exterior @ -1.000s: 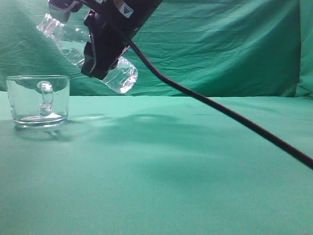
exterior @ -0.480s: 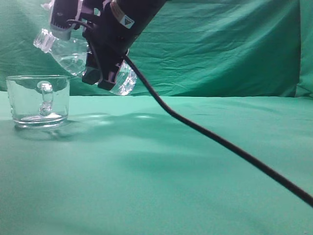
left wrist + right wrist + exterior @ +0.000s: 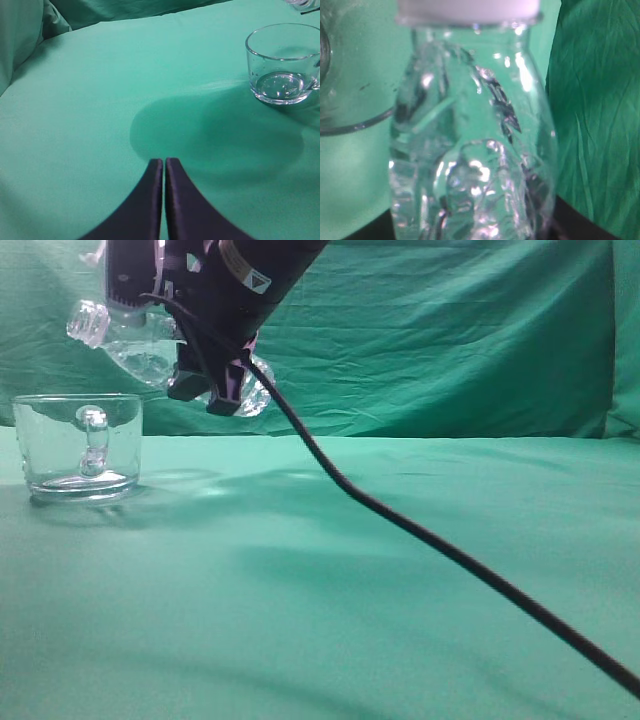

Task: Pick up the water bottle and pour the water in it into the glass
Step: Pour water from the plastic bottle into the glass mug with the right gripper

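2 grippers show. Right gripper (image 3: 205,390) is clamped around the water bottle (image 3: 140,345), holding it tipped almost level in the air, neck toward the left, above the glass (image 3: 78,445) on the table (image 3: 400,620). Left gripper (image 3: 164,162) has its fingers pressed together, empty.

A green cloth (image 3: 330,590) covers the table surface, lying mostly smooth with shallow creases and soft shadows. A second green cloth backdrop (image 3: 450,350) hangs behind it, wrinkled throughout, with folds visible at the right edge. 1 black cable (image 3: 440,550) runs in the air diagonally from upper left to lower right, above the table cloth.
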### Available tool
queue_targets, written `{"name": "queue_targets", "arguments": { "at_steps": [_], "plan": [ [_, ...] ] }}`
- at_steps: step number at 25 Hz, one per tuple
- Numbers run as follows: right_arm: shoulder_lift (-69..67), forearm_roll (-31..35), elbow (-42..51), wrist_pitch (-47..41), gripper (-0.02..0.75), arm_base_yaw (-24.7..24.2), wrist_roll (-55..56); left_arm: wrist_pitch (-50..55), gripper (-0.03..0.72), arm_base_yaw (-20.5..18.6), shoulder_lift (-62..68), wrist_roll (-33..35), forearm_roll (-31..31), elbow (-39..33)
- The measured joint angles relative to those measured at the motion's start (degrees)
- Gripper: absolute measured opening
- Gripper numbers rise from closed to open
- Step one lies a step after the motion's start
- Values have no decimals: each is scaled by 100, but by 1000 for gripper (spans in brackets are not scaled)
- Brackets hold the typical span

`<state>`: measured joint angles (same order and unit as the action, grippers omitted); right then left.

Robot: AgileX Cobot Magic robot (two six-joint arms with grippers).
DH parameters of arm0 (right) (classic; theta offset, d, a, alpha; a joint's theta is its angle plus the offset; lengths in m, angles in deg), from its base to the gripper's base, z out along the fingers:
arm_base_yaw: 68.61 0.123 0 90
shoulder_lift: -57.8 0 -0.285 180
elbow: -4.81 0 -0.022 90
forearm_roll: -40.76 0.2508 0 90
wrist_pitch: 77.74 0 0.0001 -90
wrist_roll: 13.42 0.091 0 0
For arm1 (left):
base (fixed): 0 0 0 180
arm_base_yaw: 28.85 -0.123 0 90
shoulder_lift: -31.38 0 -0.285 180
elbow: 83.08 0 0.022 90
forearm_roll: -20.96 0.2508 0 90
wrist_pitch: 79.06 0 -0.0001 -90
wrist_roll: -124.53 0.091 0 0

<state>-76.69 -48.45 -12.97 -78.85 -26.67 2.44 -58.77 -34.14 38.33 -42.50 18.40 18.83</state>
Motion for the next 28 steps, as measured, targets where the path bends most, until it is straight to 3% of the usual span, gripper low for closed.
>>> {"name": "queue_targets", "arguments": {
  "at_steps": [18,28],
  "plan": [
    [0,-1001,0,-348,340,0,21,0,0,0,0,0,0,0],
    [0,-1092,0,-536,340,0,21,0,0,0,0,0,0,0]
  ]
}}
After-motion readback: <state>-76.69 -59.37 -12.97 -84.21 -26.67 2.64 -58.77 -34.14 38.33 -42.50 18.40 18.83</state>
